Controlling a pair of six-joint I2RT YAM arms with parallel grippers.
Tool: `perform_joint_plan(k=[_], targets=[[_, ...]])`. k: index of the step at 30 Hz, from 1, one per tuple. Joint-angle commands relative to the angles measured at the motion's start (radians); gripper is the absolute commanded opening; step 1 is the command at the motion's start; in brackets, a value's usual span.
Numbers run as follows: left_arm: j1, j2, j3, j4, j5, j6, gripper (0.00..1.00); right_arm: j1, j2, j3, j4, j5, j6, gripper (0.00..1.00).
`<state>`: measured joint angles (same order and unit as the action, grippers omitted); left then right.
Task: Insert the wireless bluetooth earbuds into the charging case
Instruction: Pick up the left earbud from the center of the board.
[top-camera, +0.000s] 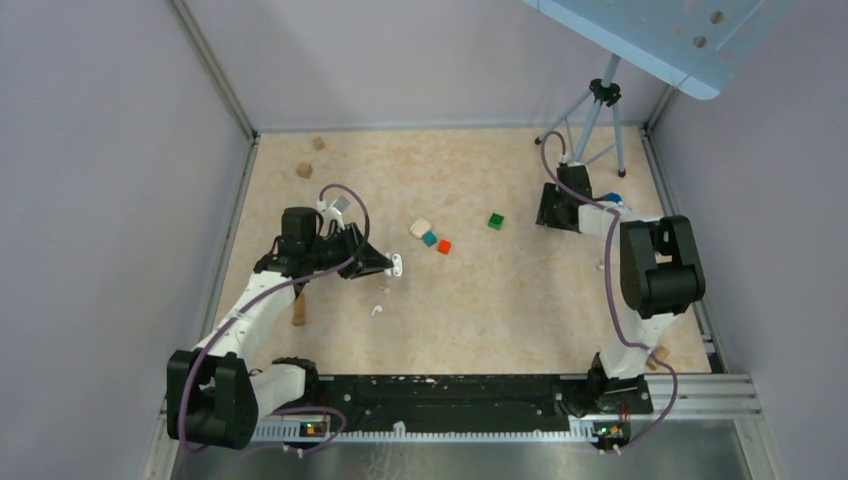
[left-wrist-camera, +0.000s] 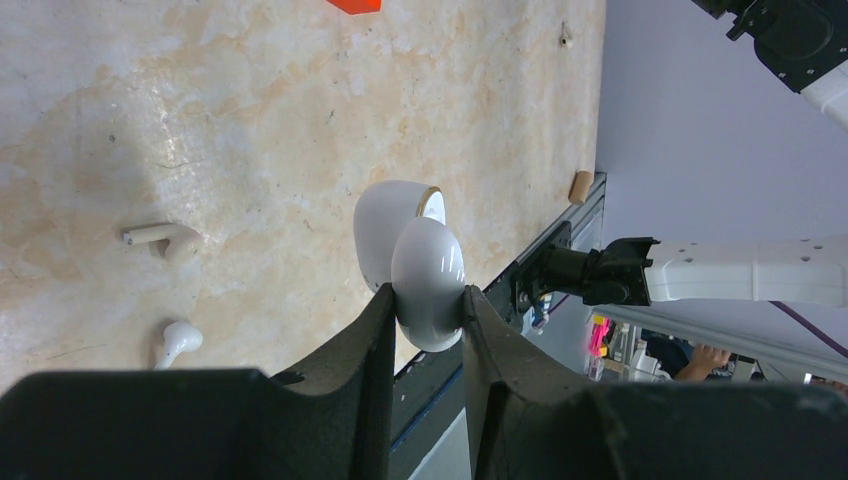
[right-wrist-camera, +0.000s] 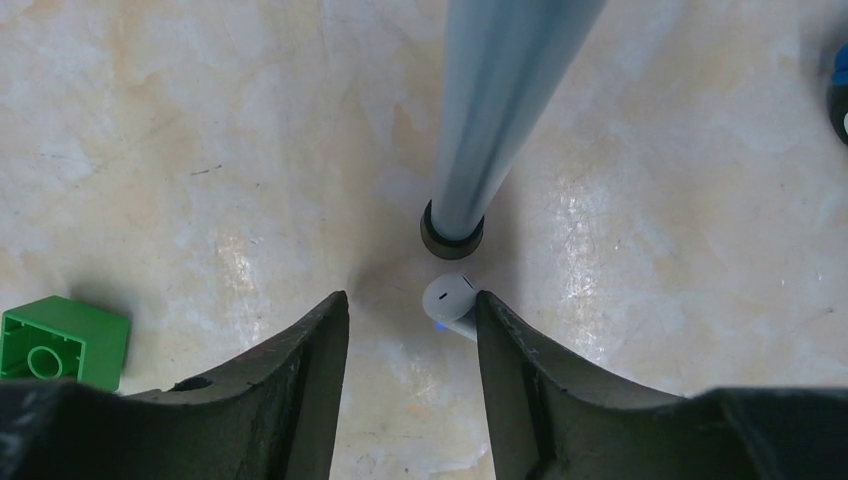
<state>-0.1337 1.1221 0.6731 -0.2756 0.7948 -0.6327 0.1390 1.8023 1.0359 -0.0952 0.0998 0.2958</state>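
Observation:
My left gripper (left-wrist-camera: 427, 292) is shut on the charging case (left-wrist-camera: 425, 275), a glossy white rounded case with its lid (left-wrist-camera: 385, 225) hinged open, held above the table. From above, the case (top-camera: 398, 265) shows at the left gripper's (top-camera: 385, 265) tip. One white earbud (left-wrist-camera: 178, 340) lies on the table below it, also seen from above (top-camera: 377, 310). My right gripper (right-wrist-camera: 410, 298) is open, low over the table at the back right (top-camera: 552, 215). A second white earbud (right-wrist-camera: 448, 300) with a blue light lies against its right finger's inner edge.
A tripod leg (right-wrist-camera: 500, 100) ends in a foot (right-wrist-camera: 452, 235) just beyond the second earbud. A green cube (right-wrist-camera: 62, 342) lies left of the right gripper. A beige block (top-camera: 420, 229), a teal cube (top-camera: 429, 238) and an orange cube (top-camera: 444, 246) lie mid-table. A small pale peg (left-wrist-camera: 150, 235) lies near the first earbud.

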Motion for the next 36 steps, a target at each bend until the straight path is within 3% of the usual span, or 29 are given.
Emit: perform_joint_plan(k=[1, 13, 19, 25, 36], targets=[[-0.004, -0.005, 0.024, 0.052, 0.006, 0.01, 0.13, -0.006, -0.014, -0.015, -0.005, -0.05, -0.017, 0.46], [-0.004, 0.001, 0.01, 0.051, 0.002, 0.036, 0.13, -0.007, -0.04, -0.017, -0.048, -0.02, -0.018, 0.29], [-0.004, 0.027, 0.109, -0.055, 0.034, 0.172, 0.14, -0.006, -0.085, -0.013, -0.084, -0.048, -0.033, 0.16], [-0.004, 0.017, 0.115, -0.068, 0.031, 0.166, 0.15, -0.006, -0.14, -0.049, -0.091, -0.067, -0.026, 0.14], [-0.004, -0.002, 0.126, -0.041, 0.078, 0.173, 0.15, 0.023, -0.449, -0.265, -0.118, -0.262, 0.066, 0.14]])
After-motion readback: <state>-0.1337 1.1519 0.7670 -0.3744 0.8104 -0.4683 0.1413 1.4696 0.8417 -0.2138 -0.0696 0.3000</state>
